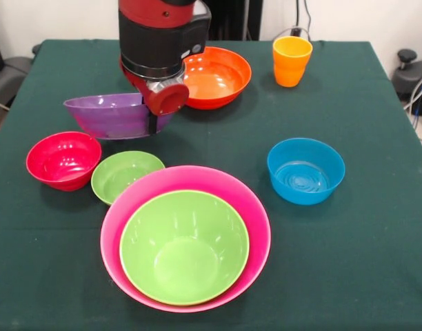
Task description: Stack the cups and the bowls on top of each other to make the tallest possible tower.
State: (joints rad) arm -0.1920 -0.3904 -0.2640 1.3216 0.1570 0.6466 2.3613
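A: Where is the gripper (153,124) right now?

B: It hangs under the red and black arm (163,41), down at the rim of the purple bowl (111,116). One dark finger (153,124) shows on the outside of the bowl's wall, so I judge it is pinching that rim. The bowl looks tilted and lifted a little off the green table (376,227), though I can't be sure of the lift.

A: And where does that bowl have to go?

B: My guess is onto the tower: the big pink bowl (249,200) with the large lime green bowl (183,248) sitting inside it. From the gripper, that pair lies toward the camera and slightly to the picture's right, well apart from it.

A: What sits in between?

B: The small lime green bowl (125,176) lies just below the gripper, touching or nearly touching the pink rim. The red bowl (63,160) is off to the picture's left of that. The held bowl would need to pass above both.

A: And the rest?

B: The orange bowl (214,77) sits just behind the gripper, partly hidden by the arm. The orange cup (291,61) stands upright farther off to the picture's right, and the blue bowl (306,171) is out on that side too, nearer the camera.

A: How is the arm posed?

B: It comes nearly straight down, with the wrist over the purple bowl's right-hand edge, so the bowl hangs out to the picture's left.
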